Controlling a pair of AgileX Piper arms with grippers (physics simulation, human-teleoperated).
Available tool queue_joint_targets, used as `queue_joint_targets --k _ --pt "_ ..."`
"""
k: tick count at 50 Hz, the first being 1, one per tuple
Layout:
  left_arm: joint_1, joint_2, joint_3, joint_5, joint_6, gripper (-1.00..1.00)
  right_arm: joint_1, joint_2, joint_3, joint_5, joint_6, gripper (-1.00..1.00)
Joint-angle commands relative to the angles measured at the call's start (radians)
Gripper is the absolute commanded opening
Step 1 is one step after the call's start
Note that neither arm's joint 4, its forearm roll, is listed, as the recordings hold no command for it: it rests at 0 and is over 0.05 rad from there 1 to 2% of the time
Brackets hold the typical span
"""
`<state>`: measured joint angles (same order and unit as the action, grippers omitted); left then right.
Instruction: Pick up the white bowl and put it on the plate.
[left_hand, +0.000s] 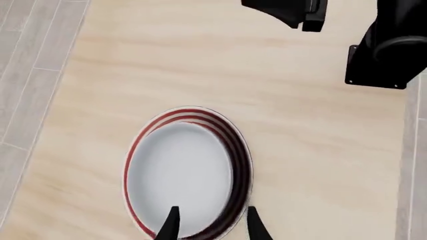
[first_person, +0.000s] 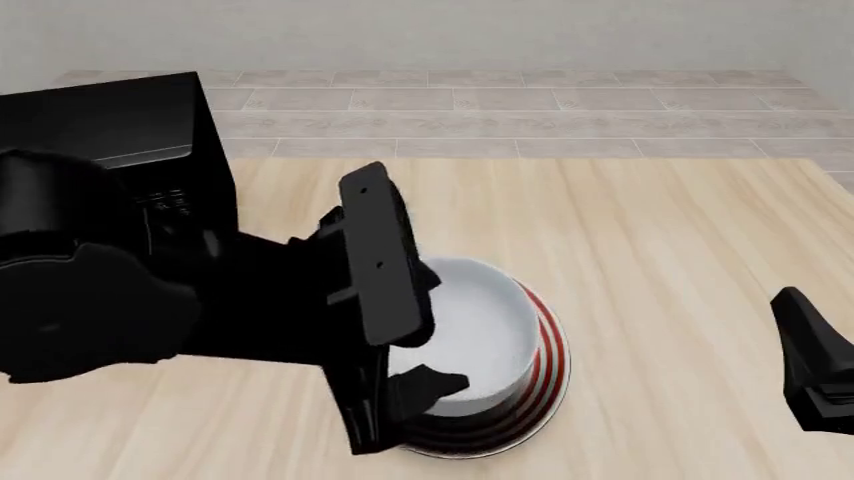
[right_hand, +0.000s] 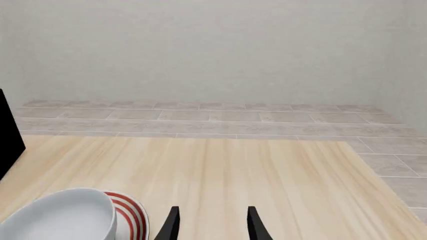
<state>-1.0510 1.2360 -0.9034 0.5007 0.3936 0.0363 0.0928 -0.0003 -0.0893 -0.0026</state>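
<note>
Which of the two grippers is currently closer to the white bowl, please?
The left gripper. It is right over the white bowl, which sits on the plate, its fingers apart at the rim. The right gripper is off to the bowl's right over bare table.

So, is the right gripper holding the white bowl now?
No. In the right wrist view the right gripper is open over bare table, with the white bowl off to one side.

Left gripper (left_hand: 210, 227) parted, arm stretched over the table; right gripper (right_hand: 212, 225) parted, low and apart
</note>
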Motion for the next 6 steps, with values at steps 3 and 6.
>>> queue_joint_targets --k 3,6 --pt "0.003 -0.155 0.012 0.085 -0.006 1.00 0.000 0.000 0.000 0.000 0.000 1.00" --pt "0.014 -0.186 0.012 0.102 -0.004 1.00 0.000 0.000 0.000 0.000 0.000 1.00"
